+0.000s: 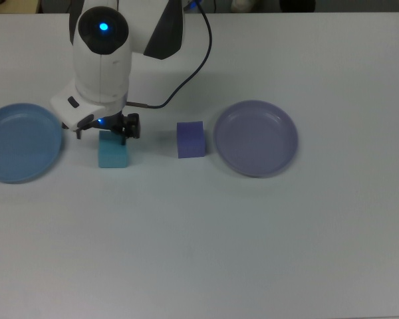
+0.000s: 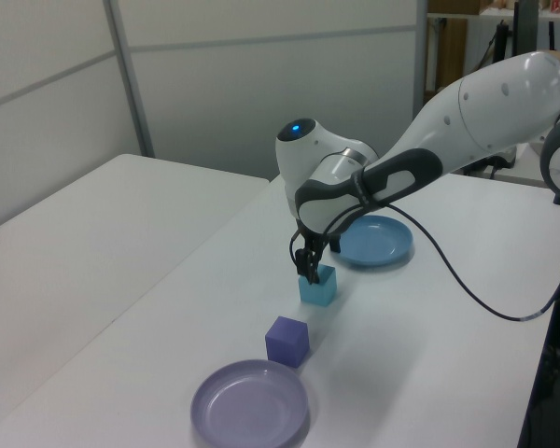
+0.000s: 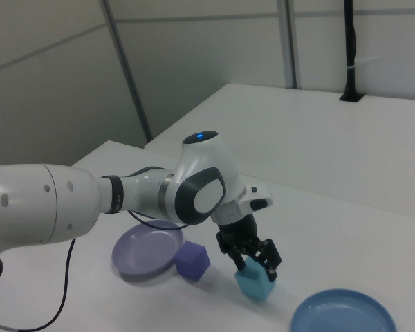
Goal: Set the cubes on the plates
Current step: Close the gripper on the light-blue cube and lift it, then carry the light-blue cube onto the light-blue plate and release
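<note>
The cyan cube (image 1: 113,154) rests on the white table, between the light blue plate (image 1: 20,141) on the top view's left and the purple cube (image 1: 190,139). Just beyond the purple cube, on the top view's right, lies the lavender plate (image 1: 256,137). Both plates hold nothing. My gripper (image 1: 106,131) hangs open right over the cyan cube's far edge. In the right view its fingertips (image 3: 270,271) straddle the top of the cyan cube (image 3: 256,285); whether they touch it I cannot tell. The left view shows the gripper (image 2: 309,273) low over the cyan cube (image 2: 318,289).
A black cable (image 1: 203,53) loops from the arm over the table behind the cubes. The arm's white body (image 1: 103,60) covers the table behind the cyan cube. Wide bare table (image 1: 219,246) lies in front of the cubes and plates.
</note>
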`<state>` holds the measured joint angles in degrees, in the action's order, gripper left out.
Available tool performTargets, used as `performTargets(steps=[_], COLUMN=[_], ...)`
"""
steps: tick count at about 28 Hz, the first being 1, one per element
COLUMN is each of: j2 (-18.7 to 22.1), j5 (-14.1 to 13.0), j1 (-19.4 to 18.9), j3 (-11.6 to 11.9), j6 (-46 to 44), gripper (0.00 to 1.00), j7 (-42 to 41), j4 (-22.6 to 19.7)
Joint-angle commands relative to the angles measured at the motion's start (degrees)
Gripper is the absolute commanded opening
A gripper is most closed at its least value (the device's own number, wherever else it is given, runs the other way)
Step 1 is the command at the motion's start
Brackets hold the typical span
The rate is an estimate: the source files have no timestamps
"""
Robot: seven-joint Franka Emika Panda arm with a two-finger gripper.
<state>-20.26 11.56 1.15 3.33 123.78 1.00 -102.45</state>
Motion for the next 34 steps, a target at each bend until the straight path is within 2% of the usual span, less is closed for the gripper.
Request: performTargets(steps=[1, 12, 13, 14, 16, 19, 20, 21, 22, 29, 31, 34], j2=[1.1, -1.3, -1.4, -1.7, -2.2, -2.2, -1.8, -1.6, -1.4, 2.2, 2.2, 1.4], j5=[-12.7, -13.0, -13.0, -12.9, -12.9, -13.0, -13.1, -13.3, -13.5, -15.5, -18.0, -19.4], j1=[-0.3, 0.7, 0.8, 1.0, 1.1, 1.2, 1.3, 1.3, 1.6, 6.1, 8.4, 10.4], j3=[0.5, 0.7, 0.7, 0.7, 0.7, 0.7, 0.8, 0.9, 1.0, 2.7, 3.8, 5.6], j6=[-0.6, 1.2, 1.7, 2.6, 3.1, 3.2, 3.1, 3.1, 3.0, 2.3, 2.3, 2.7], gripper=[1.0, 0.99, 0.93, 0.73, 0.52, 0.32, 0.23, 0.19, 0.16, 0.17, 0.17, 0.2], j7=[-11.2, -12.2, -12.3, -12.4, -12.4, -12.4, -12.4, -12.4, -12.4, -13.6, -16.6, -20.0], j4=[-1.2, -0.7, -0.7, -0.8, -0.7, -0.6, -0.5, -0.5, -0.4, 1.2, 1.8, 2.2])
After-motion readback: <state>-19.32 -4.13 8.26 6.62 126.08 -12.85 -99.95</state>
